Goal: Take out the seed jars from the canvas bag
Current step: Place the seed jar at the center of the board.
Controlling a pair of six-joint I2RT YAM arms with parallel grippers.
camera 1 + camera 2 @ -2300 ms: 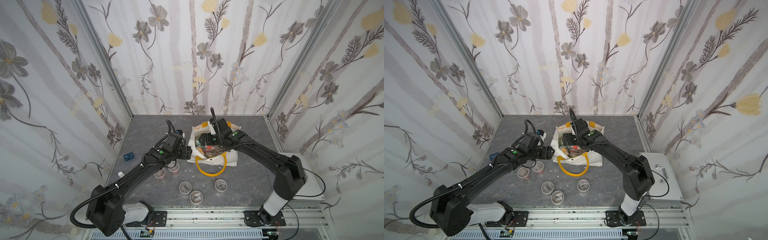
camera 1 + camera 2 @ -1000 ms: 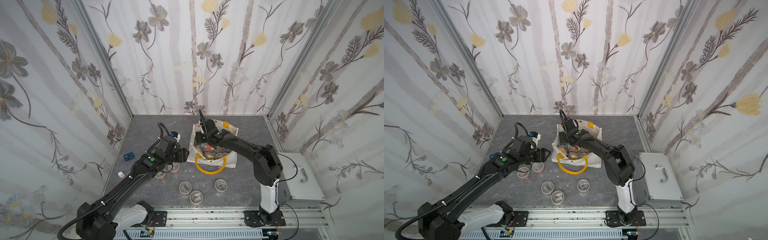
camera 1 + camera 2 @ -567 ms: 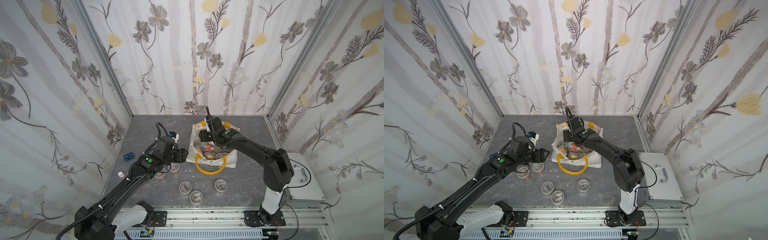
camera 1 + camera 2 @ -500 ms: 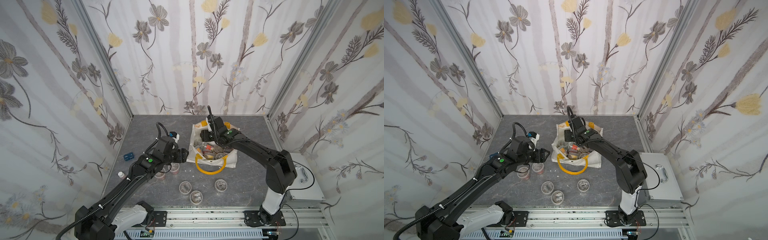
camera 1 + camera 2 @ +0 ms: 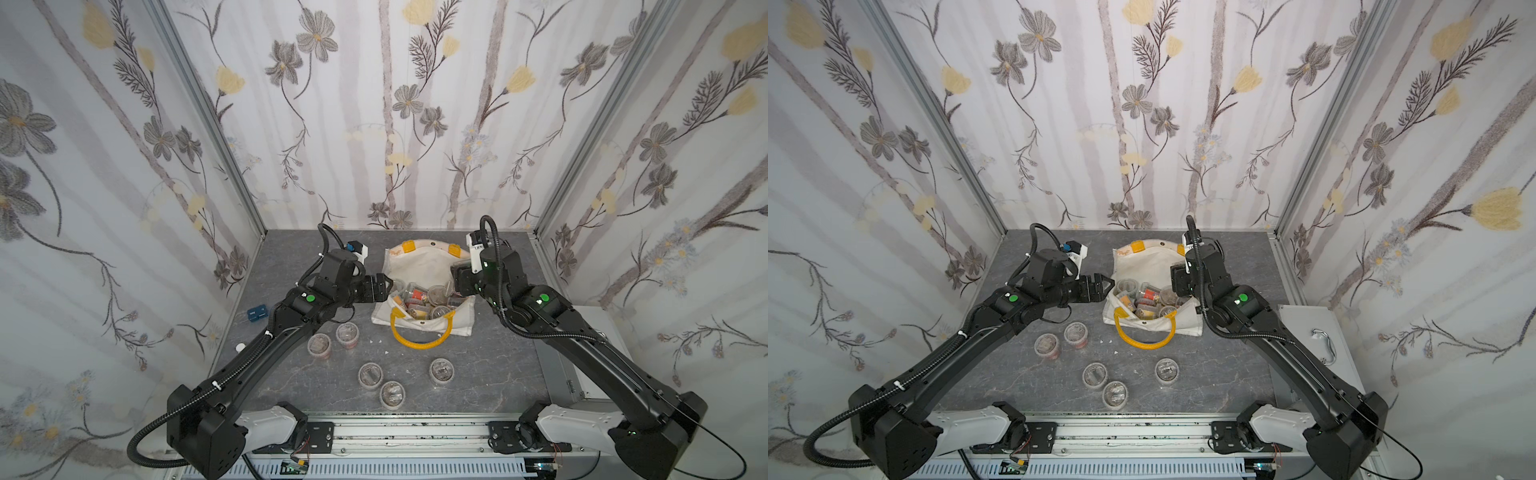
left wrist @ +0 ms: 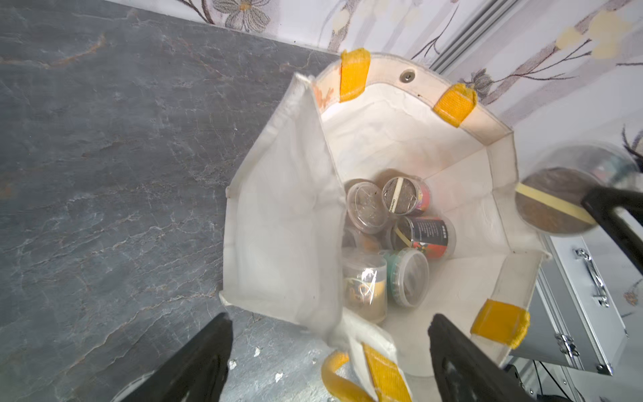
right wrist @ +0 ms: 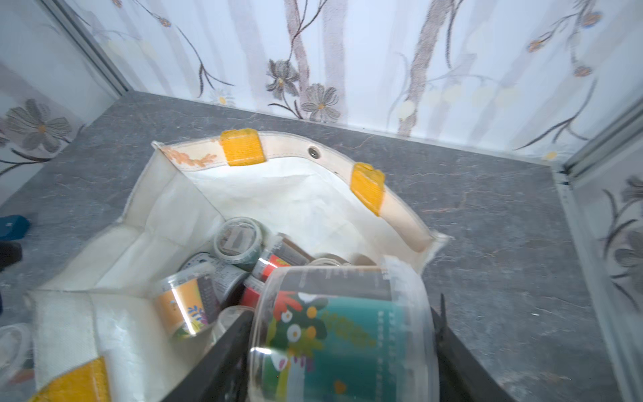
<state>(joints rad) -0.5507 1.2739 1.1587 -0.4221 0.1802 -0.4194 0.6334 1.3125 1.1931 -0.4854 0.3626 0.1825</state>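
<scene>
Cream canvas bag [image 5: 415, 262], soft and creased, is stood open mid-table. Round clear-plastic seed jars [image 5: 419, 301] are heaped inside, five loose jars [image 5: 370, 374] set in front. Left gripper [image 6: 328, 317] is spread wide, empty, at the rim. Right gripper [image 7: 339, 330] is clamped on a green-banded jar [image 7: 348, 313] over the bag's edge, its band seen only in the right wrist view

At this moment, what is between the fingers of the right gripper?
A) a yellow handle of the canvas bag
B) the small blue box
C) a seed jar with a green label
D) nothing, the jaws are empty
C: in the right wrist view, the right gripper has its two black fingers closed on a seed jar with a green label, just over the open canvas bag.
</scene>
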